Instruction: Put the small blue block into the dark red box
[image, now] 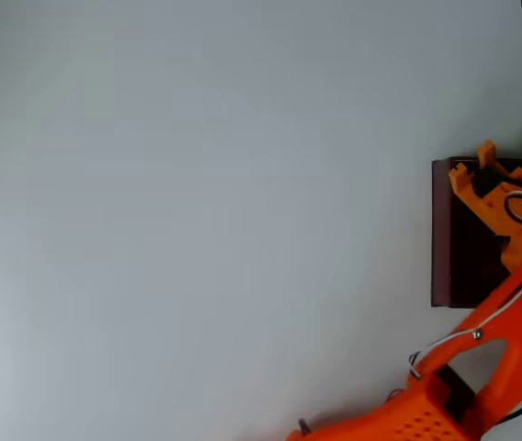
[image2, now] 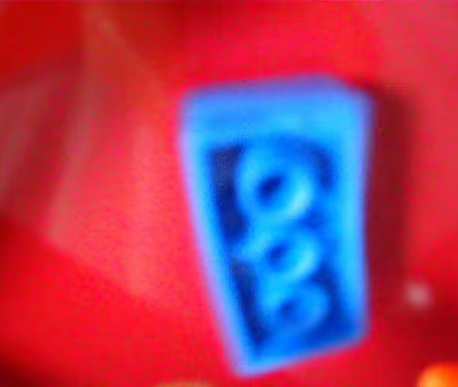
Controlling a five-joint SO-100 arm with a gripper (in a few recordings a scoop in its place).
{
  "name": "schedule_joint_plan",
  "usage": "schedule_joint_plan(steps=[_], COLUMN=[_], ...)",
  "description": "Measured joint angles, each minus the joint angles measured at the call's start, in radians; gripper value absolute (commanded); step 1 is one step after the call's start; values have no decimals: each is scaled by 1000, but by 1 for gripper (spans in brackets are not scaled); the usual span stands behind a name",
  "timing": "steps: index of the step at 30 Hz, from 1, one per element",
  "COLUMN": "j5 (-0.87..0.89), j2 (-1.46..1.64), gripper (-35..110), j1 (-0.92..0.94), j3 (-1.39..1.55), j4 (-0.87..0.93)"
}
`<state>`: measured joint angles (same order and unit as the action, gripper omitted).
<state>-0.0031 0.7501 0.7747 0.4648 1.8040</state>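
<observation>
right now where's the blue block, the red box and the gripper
small blue block (image2: 277, 242): wrist view, its hollow face.
dark red box (image: 441, 230): overhead view, left wall.
gripper (image: 474, 168): overhead view, over the dark red box.

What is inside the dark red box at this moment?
The wrist view shows the small blue block lying on red, apparently the floor of the dark red box. Overhead, the gripper and arm cover much of the interior, hiding the block.
</observation>
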Motion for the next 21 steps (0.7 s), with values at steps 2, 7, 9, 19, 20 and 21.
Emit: schedule_joint_plan(steps=[2,7,9,19,20,21], j5=[0,0,0,54,55,58], j2=[15,170,284,1241,1322,1399], gripper=[15,7,3,0,0,0], j1=[-5,-32,-60,-394,-460,-520], j3=[25,192,313,1236,1307,1373], j4=[0,0,-11,-275,-296,-322])
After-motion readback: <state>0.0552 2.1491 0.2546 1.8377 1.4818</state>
